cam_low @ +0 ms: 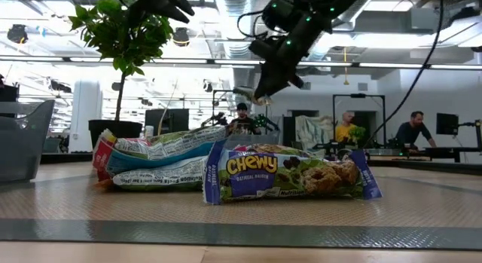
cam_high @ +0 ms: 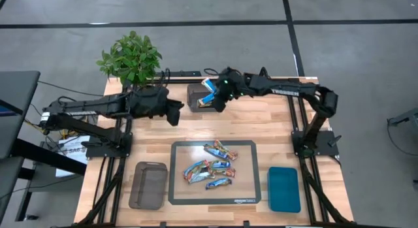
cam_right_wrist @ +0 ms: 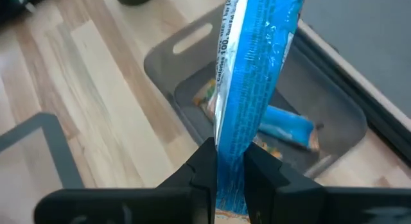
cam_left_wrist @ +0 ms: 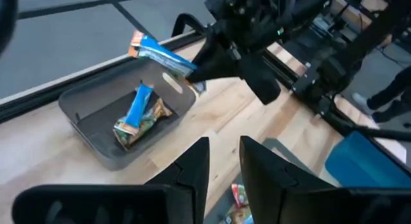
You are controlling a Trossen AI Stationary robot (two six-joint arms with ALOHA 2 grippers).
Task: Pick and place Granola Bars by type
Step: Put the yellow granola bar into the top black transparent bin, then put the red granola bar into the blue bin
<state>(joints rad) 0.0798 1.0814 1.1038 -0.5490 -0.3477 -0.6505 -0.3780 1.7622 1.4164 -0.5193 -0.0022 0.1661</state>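
Overhead, right tool point(cam_right_wrist: 228, 161) gripping bar point(cam_right_wrist: 253, 70), bin point(cam_right_wrist: 321, 115) below

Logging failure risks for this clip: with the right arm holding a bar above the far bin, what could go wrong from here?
1. The right gripper pinches the blue bar by one end only; the bar could swing and land on the grey bin rim or the table.
2. Two bars already lie in the bin, and the held bar matches the blue one.
3. The left gripper hangs close by, so the arms might touch.
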